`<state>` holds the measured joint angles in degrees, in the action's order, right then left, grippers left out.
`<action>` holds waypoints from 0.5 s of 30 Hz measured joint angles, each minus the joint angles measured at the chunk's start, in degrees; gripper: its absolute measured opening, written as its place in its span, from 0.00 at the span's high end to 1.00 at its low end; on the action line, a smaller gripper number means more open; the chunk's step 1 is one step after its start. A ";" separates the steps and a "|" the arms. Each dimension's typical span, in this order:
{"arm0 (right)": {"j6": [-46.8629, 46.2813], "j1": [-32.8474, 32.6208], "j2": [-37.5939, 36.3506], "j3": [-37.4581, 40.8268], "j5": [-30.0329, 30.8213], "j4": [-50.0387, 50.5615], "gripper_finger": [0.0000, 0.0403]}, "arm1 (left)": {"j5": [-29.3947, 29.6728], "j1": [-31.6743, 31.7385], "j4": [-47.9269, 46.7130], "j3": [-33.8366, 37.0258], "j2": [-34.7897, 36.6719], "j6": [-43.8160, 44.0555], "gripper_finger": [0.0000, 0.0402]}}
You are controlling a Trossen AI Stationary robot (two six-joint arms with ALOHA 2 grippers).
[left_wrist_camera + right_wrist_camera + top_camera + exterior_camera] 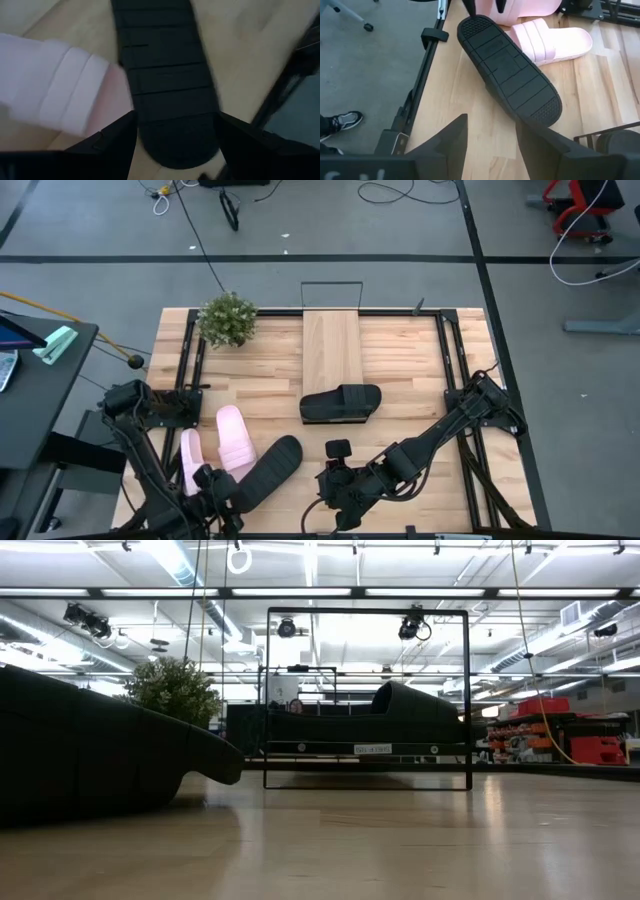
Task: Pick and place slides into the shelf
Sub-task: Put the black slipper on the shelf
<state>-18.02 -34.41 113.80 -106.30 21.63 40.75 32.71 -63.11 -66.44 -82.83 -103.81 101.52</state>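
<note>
Black ribbed rubber fills the left wrist view: one black slide [167, 100] lies sole-up between the left gripper's [175, 132] two dark fingers [117, 135], which stand spread on either side of its end without visibly pressing it. From above, this overturned slide [268, 470] lies at the near left of the table [420, 395], slanting toward the left gripper [222, 498] at the near edge. Four slides show in all, two black and two pale pink. Both pink slides [234, 438] lie side by side just left of the overturned black one, one of them [190, 460] nearer the left edge; in the right wrist view a pink slide [552, 42] touches the black sole [510, 70]. A second black slide [341, 403] sits upright, strap up, at the near end of the shelf [331, 345], the narrow light-wood board running toward the far edge with a black wire frame [332, 284] at its far end. At table height this slide [385, 715] shows inside the frame [368, 698]. Over the near middle of the table, the right gripper [338, 492] hangs with its fingers [447, 137] parted and nothing between them. One potted plant [227, 318] stands at the far left.
</note>
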 joint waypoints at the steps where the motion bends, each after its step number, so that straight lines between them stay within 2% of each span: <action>1: 0.00 0.07 0.00 0.00 -0.08 0.00 0.57 | -0.06 0.00 -0.24 0.00 -0.25 -0.20 0.34; 8: -0.37 0.88 0.00 0.02 0.37 -0.02 0.55 | -0.32 1.33 -1.51 0.06 -1.31 -1.28 0.34; 15: -0.37 0.86 0.00 0.05 -0.93 -0.02 0.55 | -1.69 2.93 0.17 3.23 -1.31 -1.82 0.35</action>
<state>-18.39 -33.54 113.80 -106.26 20.70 40.73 31.02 -60.19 -66.27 -79.60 -105.12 99.71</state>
